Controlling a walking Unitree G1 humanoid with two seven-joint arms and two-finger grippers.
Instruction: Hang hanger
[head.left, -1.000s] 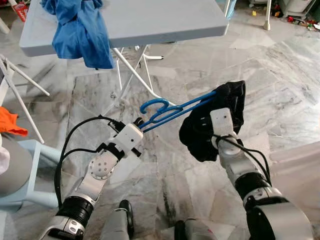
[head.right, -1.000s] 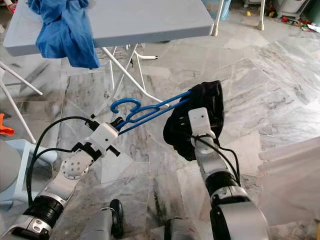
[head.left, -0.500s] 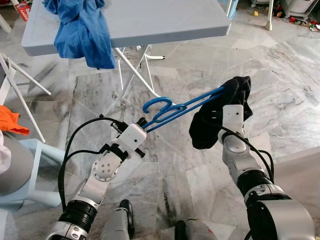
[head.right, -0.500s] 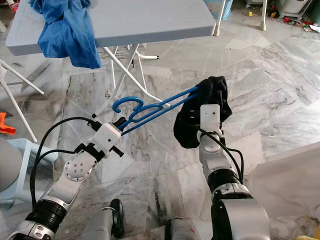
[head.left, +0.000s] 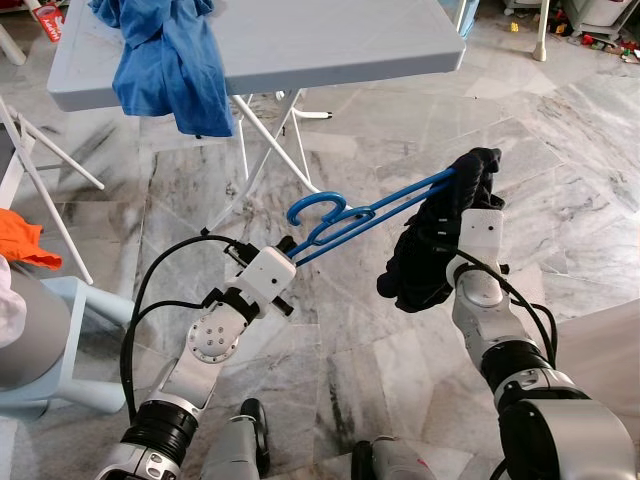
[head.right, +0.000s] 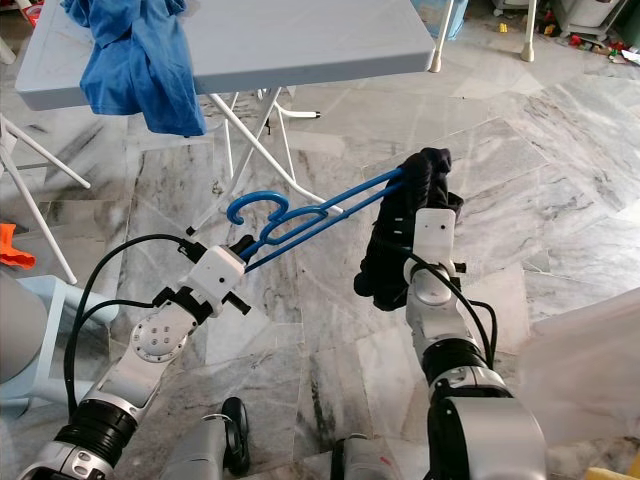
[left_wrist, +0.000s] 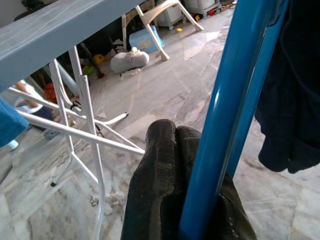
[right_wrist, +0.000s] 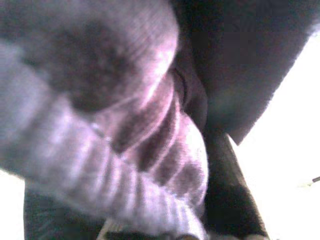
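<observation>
Nearest the camera, the left gripper is clamped on one end of the blue hanger; the left wrist view shows its two black fingers pressed together against the blue bar, so the hold looks firm. The hanger slants up and away from it, hook pointing up, held in the air above the marble floor, well short of any rail.

Over the last second the right gripper has slid outward along the far end of the hanger, and the black garment has gone with it: a second ago it hung as a wide bundle, now it is drawn into a narrower, longer drape over the far arm of the hanger. By my judgement the cloth is being settled on the hanger, so hanging itself is not yet begun.

The right gripper's fingers are buried in the black fabric, and I cannot tell whether they are open or closed; the right wrist view gives just blurred ribbed cloth up close. How the garment sits on the hanger's far tip is hidden too.

Farther off stands the grey folding table with a blue shirt draped over its edge. An orange cloth is cut off at the left border.
</observation>
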